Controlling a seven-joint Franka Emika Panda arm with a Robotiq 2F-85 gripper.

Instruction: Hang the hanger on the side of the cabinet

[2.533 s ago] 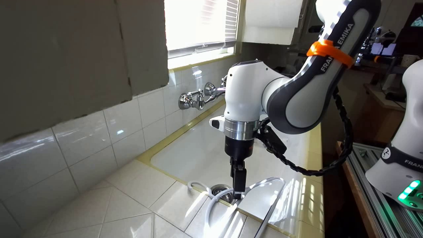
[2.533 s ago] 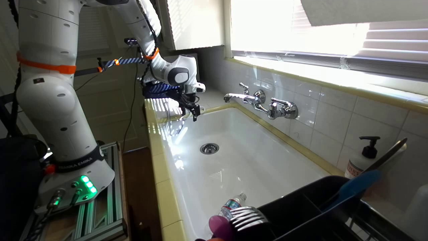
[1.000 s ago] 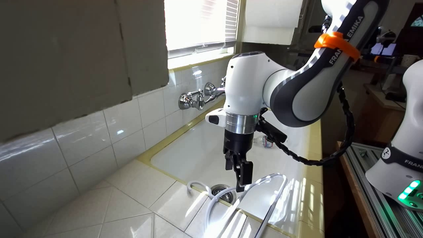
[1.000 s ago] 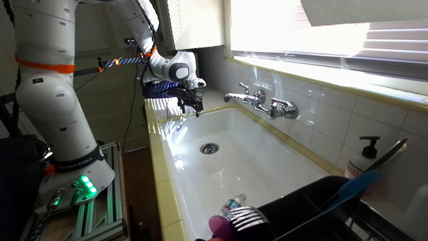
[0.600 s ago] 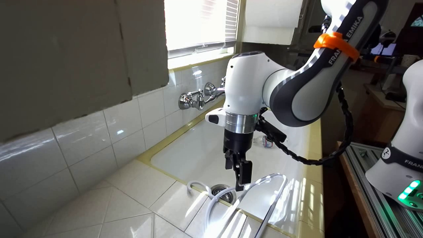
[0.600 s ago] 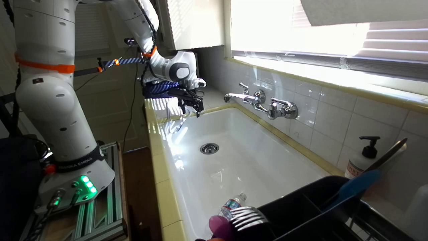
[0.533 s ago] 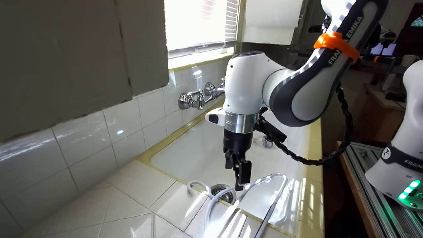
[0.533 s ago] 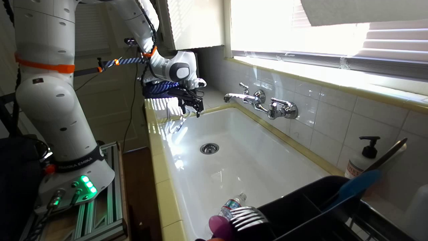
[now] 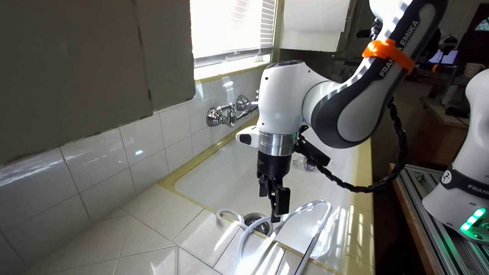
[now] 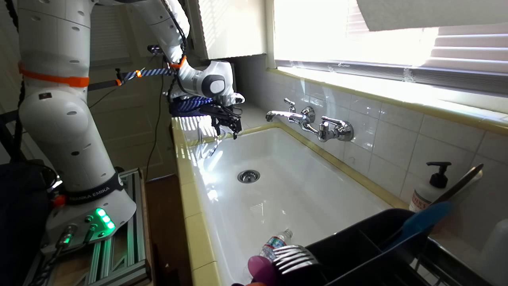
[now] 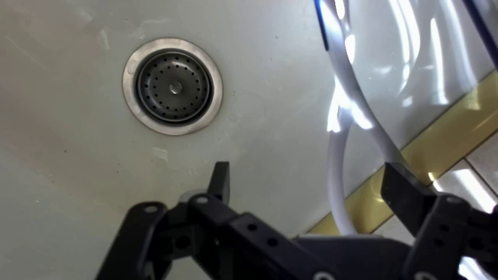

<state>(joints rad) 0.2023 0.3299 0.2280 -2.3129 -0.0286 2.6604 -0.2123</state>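
Observation:
The hanger (image 9: 247, 231) is white with looping thin bars. It lies across the yellow sink edge, partly on the tiled counter and partly over the sink. In an exterior view it is small and washed out by glare (image 10: 216, 147). My gripper (image 9: 269, 205) points down just above the hanger's loops; it also shows in an exterior view (image 10: 227, 134). In the wrist view the gripper (image 11: 307, 171) is wide open. One hanger bar (image 11: 337, 173) runs between its fingers; another passes behind the right finger. I cannot tell whether they touch. A grey cabinet (image 9: 76, 68) hangs at the left.
A second cabinet (image 9: 315, 26) hangs beyond the window and also shows in an exterior view (image 10: 234, 29). The chrome tap (image 10: 291, 115) juts from the tiled wall. The sink holds a drain (image 11: 175, 87) and a plastic bottle (image 10: 274, 243). A black utensil rack (image 10: 357, 246) stands at the near end.
Since 2.5 s ago my gripper has risen and turned slightly, its fingers showing more spread, and the hanger's sink end has shifted a little. In the last half second the gripper has dropped very slightly.

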